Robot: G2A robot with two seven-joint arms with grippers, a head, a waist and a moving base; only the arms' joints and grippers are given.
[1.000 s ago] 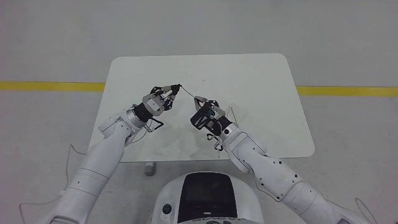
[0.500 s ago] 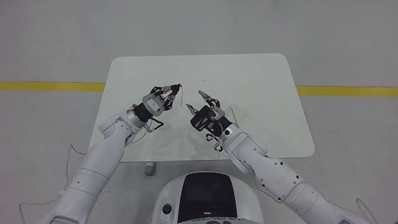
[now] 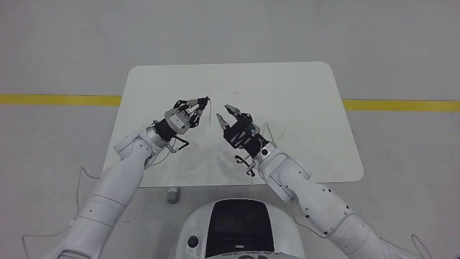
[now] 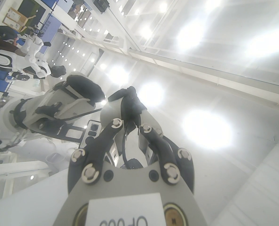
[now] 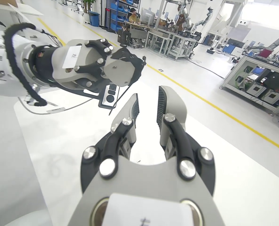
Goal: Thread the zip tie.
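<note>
Zip tie (image 3: 209, 112): one, thin and black, pinched at one end in the left gripper (image 3: 204, 102), loose end hanging free above the table (image 3: 302, 93), around 10 o'clock of table centre. Left jaws: clamped together on the tie. Right gripper (image 3: 224, 113): at 3 o'clock of the tie, just beside it; jaws apart, a moderate gap, holding nothing. Count: one tie, two grippers, one table.

The left end effector (image 5: 137, 63) label (image 5: 71, 57) bears one character.
</note>
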